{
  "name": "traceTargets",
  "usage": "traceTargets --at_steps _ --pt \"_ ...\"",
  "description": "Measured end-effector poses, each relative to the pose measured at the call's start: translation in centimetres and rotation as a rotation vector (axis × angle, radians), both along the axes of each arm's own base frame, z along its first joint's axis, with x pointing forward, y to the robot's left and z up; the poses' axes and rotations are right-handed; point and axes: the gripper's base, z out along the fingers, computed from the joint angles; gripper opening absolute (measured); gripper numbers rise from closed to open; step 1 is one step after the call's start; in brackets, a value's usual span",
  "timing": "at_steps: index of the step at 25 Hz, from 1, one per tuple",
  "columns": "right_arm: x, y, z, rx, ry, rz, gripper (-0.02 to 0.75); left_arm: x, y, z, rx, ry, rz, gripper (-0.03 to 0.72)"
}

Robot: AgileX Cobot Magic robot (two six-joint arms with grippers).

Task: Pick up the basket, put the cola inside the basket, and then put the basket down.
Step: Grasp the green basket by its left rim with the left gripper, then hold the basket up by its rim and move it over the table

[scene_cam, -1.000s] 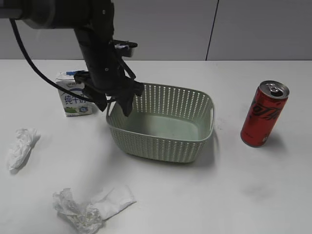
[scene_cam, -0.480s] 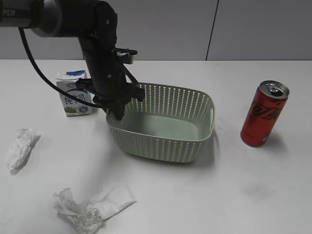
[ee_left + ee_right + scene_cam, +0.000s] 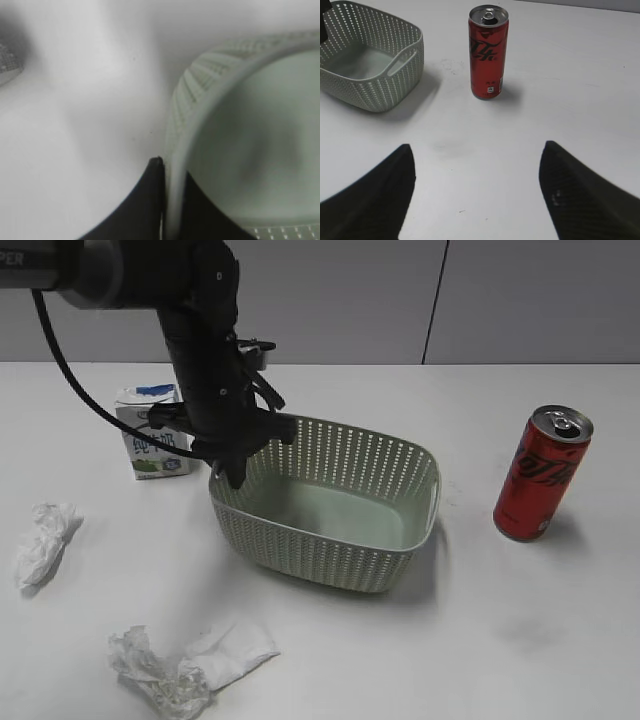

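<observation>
The pale sage-green basket (image 3: pixel 330 530) sits mid-table. My left gripper (image 3: pixel 238 462) is shut on the basket's left rim; in the left wrist view (image 3: pixel 172 172) the wall (image 3: pixel 200 90) runs between the two black fingers. The red cola can (image 3: pixel 540 475) stands upright to the right of the basket, apart from it. In the right wrist view the cola (image 3: pixel 488 52) stands ahead and the basket (image 3: pixel 375 85) is at the upper left. My right gripper (image 3: pixel 477 172) is open and empty above bare table, short of the can.
A white-and-blue milk carton (image 3: pixel 150 433) stands to the left of the basket's left end. One crumpled white tissue (image 3: pixel 45 540) lies at the far left and another (image 3: pixel 190 658) near the front edge. The white table (image 3: pixel 480 640) ends at a grey wall behind.
My left gripper has closed down onto the basket's left rim, and that end of the basket has shifted slightly left. The cola has not moved.
</observation>
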Motion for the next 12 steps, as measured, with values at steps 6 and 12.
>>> traceTargets --at_steps 6,12 --pt "0.0 0.0 0.0 0.000 0.000 0.000 0.583 -0.5 0.4 3.1 -0.019 -0.038 0.086 -0.004" --pt "0.0 0.0 0.0 0.000 0.000 0.000 0.583 -1.8 0.4 6.6 -0.059 -0.075 0.117 -0.004"
